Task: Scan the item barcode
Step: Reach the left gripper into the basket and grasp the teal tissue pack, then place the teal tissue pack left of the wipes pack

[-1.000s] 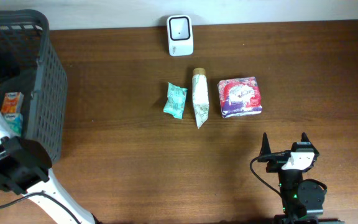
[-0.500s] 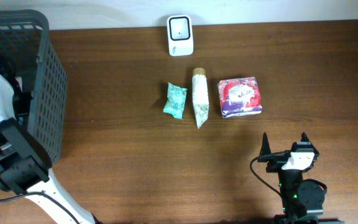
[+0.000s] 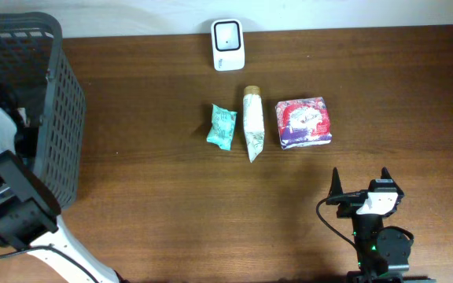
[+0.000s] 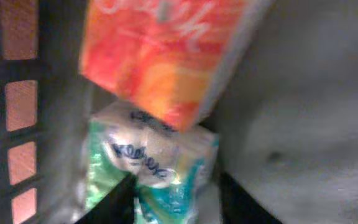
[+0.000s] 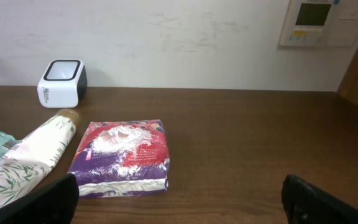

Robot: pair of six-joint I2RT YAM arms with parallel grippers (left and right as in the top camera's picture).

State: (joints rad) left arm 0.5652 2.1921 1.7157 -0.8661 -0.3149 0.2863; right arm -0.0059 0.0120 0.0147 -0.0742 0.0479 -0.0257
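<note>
Left end effector (image 4: 178, 202) is down inside the basket (image 3: 53, 102). We see only its two dark fingertips (image 4: 114, 200) at the bottom edge of the wrist view, set apart w/ a tissue pack (image 4: 148, 155) btwn them. We can't tell whether they press on it or just flank it. The view is blurred, so the grip state is unclear.

The basket holds at least two things. The tissue pack, green and white w/ blue lettering, lies low against the mesh wall (image 4: 17, 118). An orange pack (image 4: 166, 56) is tilted above it, lower corner overlapping the tissue pack's top. From overhead the left arm (image 3: 10, 196) covers the basket's inside, so we see no contents there. The basket stands at the left end of the counter (image 3: 156, 204).

Right end effector (image 3: 360, 177) is released, fingers wide w/ nothing btwn them, near the counter's front edge, right of centre. Ahead of it, well apart, we have three items in a row:
- a teal packet (image 3: 222, 126)
- a white tube (image 3: 252, 124) w/ leaf print
- a purple-red pack (image 3: 303, 123)

The tube lies just beside the packet. The pack is near the tube but not touching.

The scanner (image 3: 228, 44), white w/ a dark window on top, sits at the back edge by the wall, behind the row and apart from all three. The tube's tan cap points toward it.
</note>
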